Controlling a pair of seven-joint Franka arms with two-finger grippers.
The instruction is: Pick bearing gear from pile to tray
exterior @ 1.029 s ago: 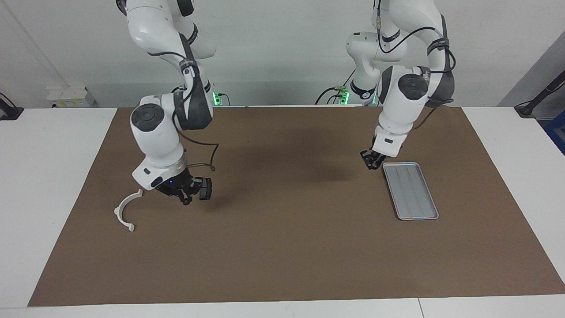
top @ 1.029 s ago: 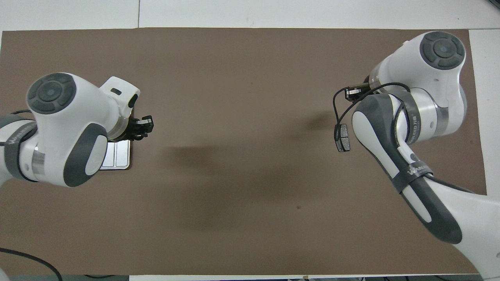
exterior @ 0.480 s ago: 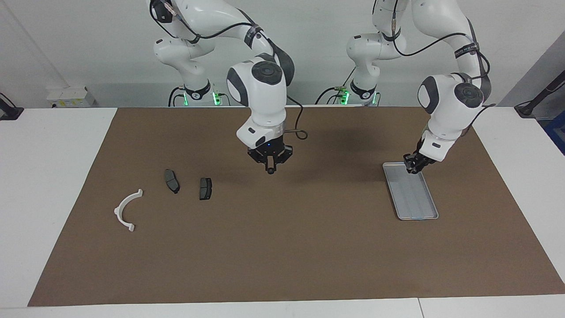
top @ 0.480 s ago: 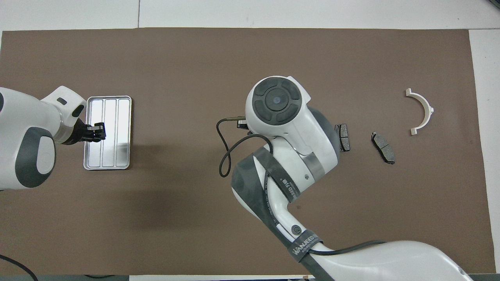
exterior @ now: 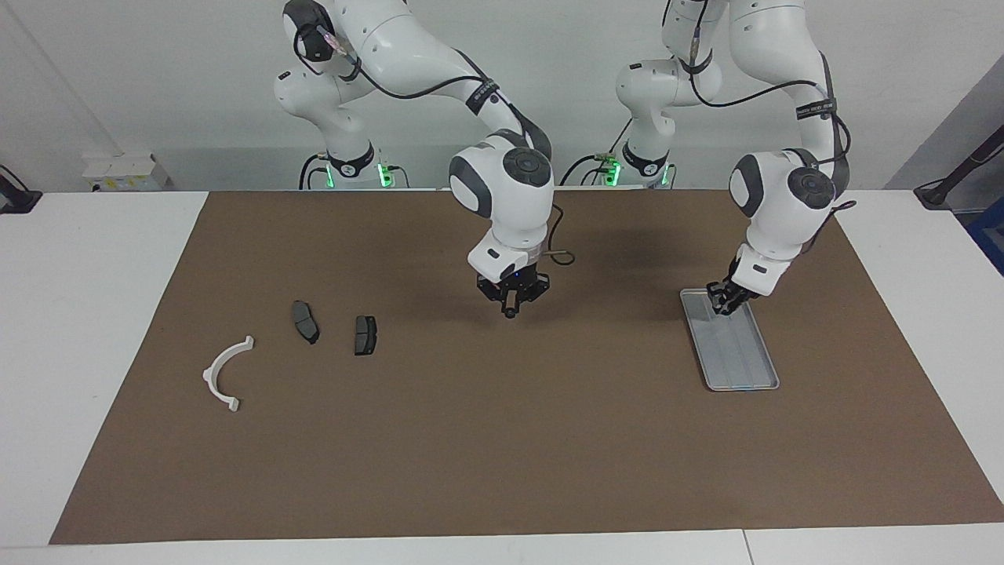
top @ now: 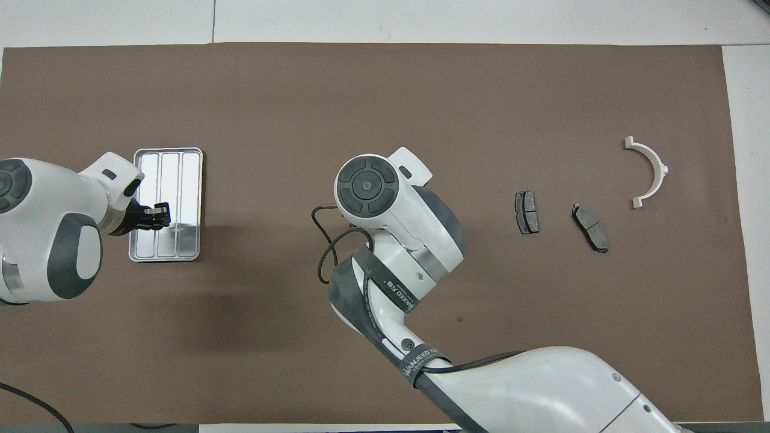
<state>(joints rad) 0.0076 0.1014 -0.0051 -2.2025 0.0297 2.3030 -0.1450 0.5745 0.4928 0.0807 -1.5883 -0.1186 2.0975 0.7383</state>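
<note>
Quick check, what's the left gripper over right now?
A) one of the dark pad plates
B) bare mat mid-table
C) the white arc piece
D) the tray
D: the left gripper hangs over the tray, at its end nearer the robots, while the white arc piece and both dark pad plates lie toward the right arm's end of the table.

You have the tray (exterior: 765, 382) lying on the mat (exterior: 502, 455) toward the left arm's end of the bench. Toward the right arm's end lie two plates (exterior: 365, 334) (exterior: 305, 321) side by side, with the arc piece (exterior: 222, 375) just farther from the robots.
</note>
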